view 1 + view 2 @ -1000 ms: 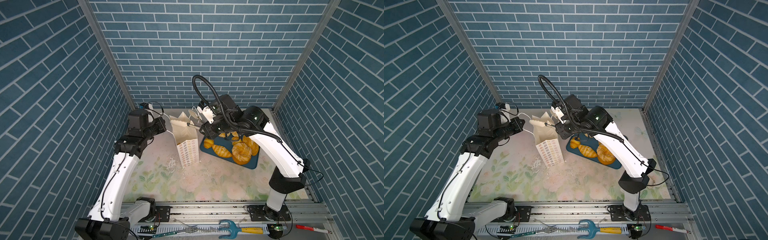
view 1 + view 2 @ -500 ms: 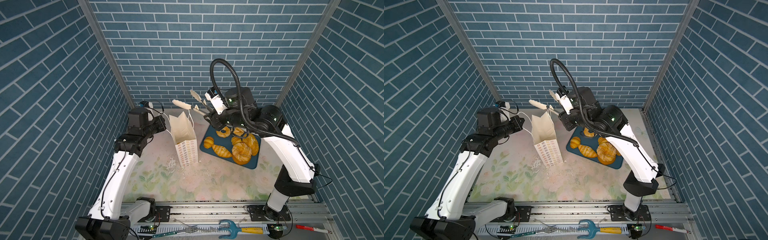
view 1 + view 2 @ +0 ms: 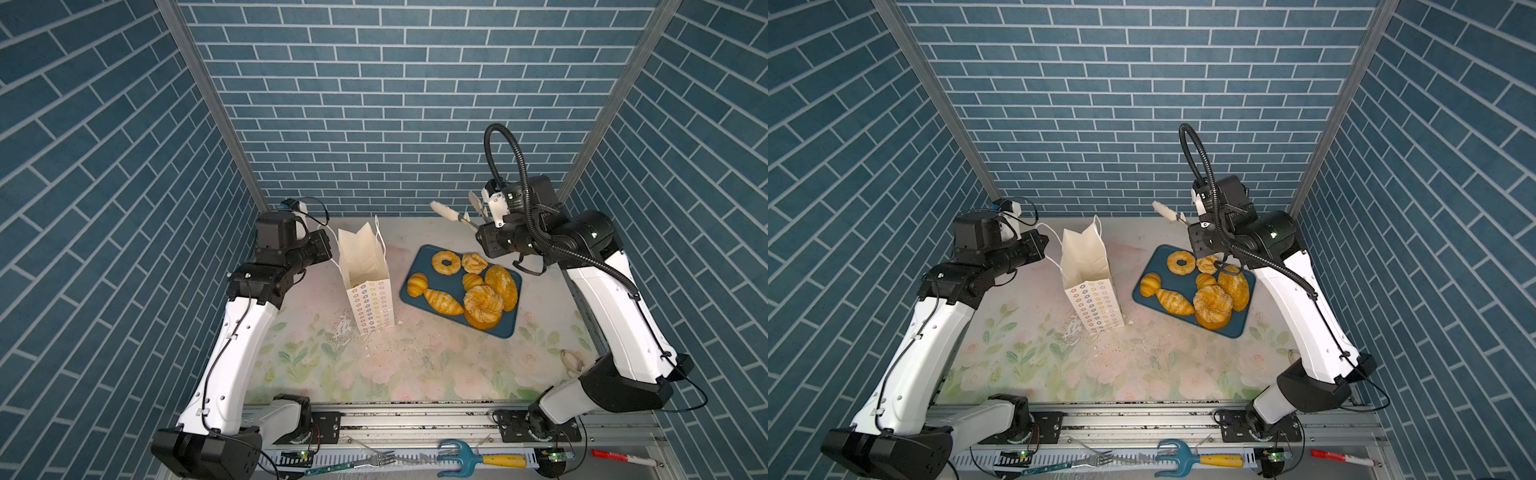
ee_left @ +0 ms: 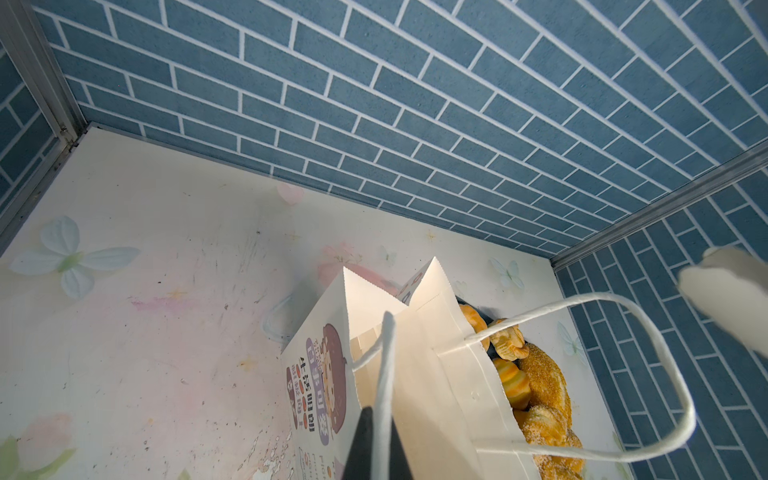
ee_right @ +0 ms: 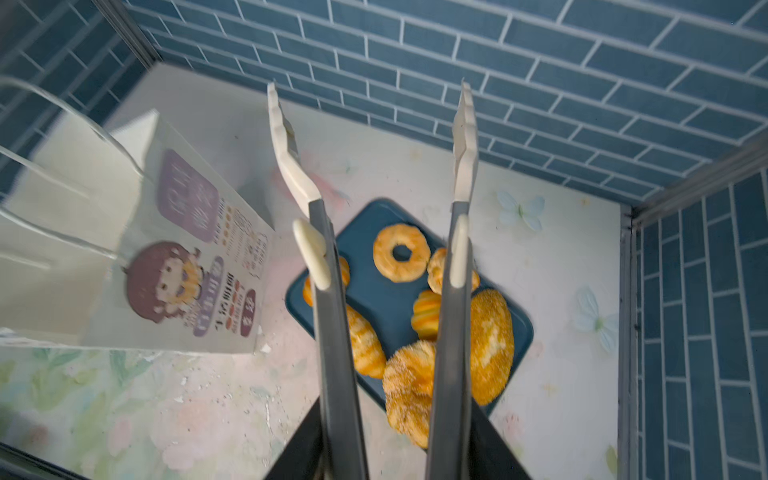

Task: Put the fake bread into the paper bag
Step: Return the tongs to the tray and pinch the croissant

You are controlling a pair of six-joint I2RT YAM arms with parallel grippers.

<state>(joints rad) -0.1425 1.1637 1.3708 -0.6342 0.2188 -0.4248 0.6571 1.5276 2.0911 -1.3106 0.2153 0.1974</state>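
The white paper bag (image 3: 365, 286) (image 3: 1090, 286) stands upright and open, left of a blue tray (image 3: 419, 266) (image 3: 1152, 259). My left gripper (image 3: 328, 251) (image 4: 376, 440) is shut on one of the bag's cord handles (image 4: 384, 374). Several pieces of fake bread lie on the tray, among them a ring doughnut (image 3: 446, 262) (image 5: 401, 252), a croissant (image 3: 442, 301) and crumb-coated buns (image 3: 482, 305). My right gripper (image 3: 482, 230) (image 5: 390, 449) is shut on grey tongs (image 5: 320, 311) with white tips (image 3: 444, 211). The tongs stand open and empty, raised above the tray's far end.
Blue brick walls close in the back and both sides. The floral mat (image 3: 415, 365) has scuffs and crumbs in front of the bag. A fork (image 3: 374, 459), a blue hand rake (image 3: 457, 457) and a red marker (image 3: 615, 457) lie on the front rail.
My right arm has lifted the tongs out of the bag's mouth and swung them right, to above the tray's far end. The left arm and bag have stayed still.
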